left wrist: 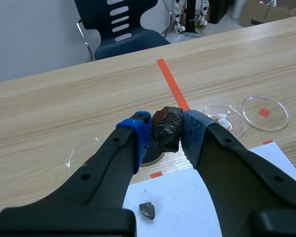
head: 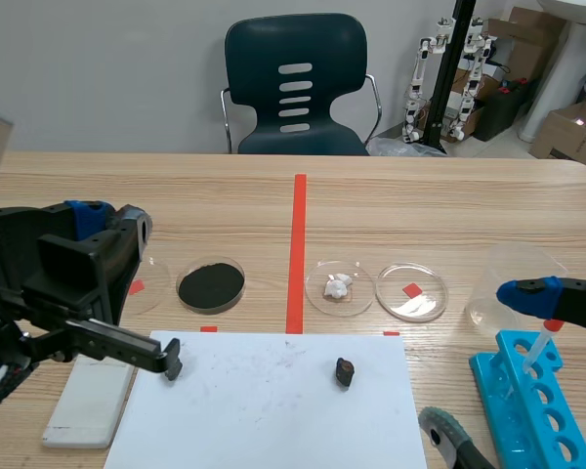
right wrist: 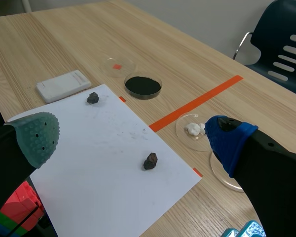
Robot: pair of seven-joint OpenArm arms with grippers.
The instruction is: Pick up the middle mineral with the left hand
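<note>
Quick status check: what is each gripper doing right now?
Left gripper: shut on the dark mineral.
Right gripper: open, holding nothing.

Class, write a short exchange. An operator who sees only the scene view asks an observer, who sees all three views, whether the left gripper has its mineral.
Operator: In my scene view the left arm hides its own fingers. Is anything between them?
Observer: Yes. The left wrist view shows the left gripper shut on a dark mineral with a reddish patch.
Operator: Is it off the table?
Observer: Yes, it is held clear of the wood. A second mineral lies on the white paper under the gripper.
</note>
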